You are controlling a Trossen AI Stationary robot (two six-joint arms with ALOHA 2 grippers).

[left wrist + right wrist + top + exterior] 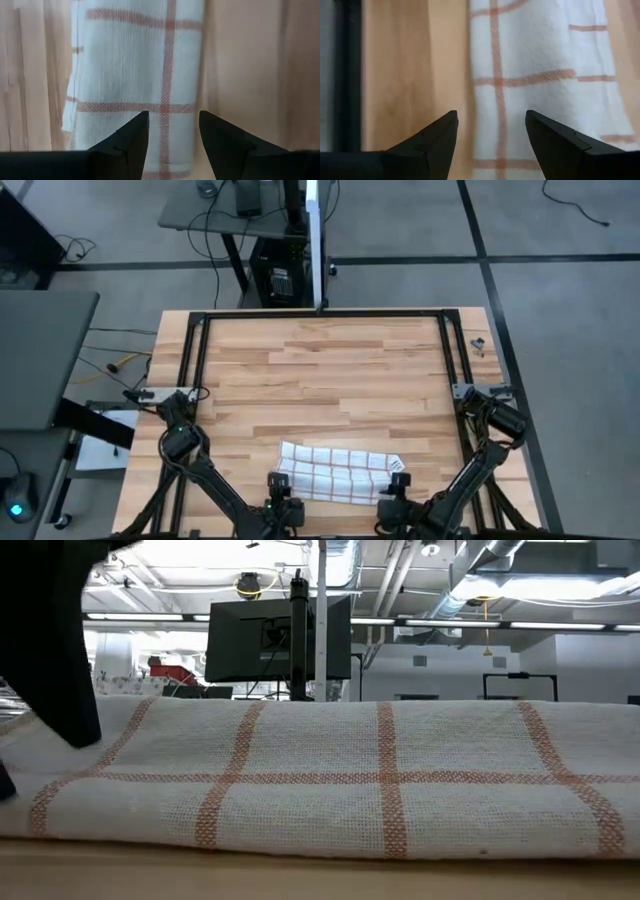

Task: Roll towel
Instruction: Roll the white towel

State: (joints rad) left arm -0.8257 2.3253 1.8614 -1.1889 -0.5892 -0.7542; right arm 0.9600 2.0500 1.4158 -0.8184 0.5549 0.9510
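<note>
The white towel (335, 473) with reddish-brown grid lines lies flat as a folded strip near the table's near edge, long side running left to right. It spans the lower half of the low view (380, 780). My left gripper (283, 502) is open over the towel's left end (135, 75), fingers pointing toward the far edge. My right gripper (395, 498) is open over the towel's right end (545, 75), one finger over cloth and one over bare wood. My left gripper has a dark finger (55, 650) that comes down by the towel's left end (110, 740) in the low view. I cannot tell whether it touches the cloth. My right gripper shows no contact with the towel.
The wooden table top (330, 370) lies bare beyond the towel toward the far edge. A black metal frame (320, 313) runs around the table's sides. Both arm bases (175, 420) stand at the left and right edges.
</note>
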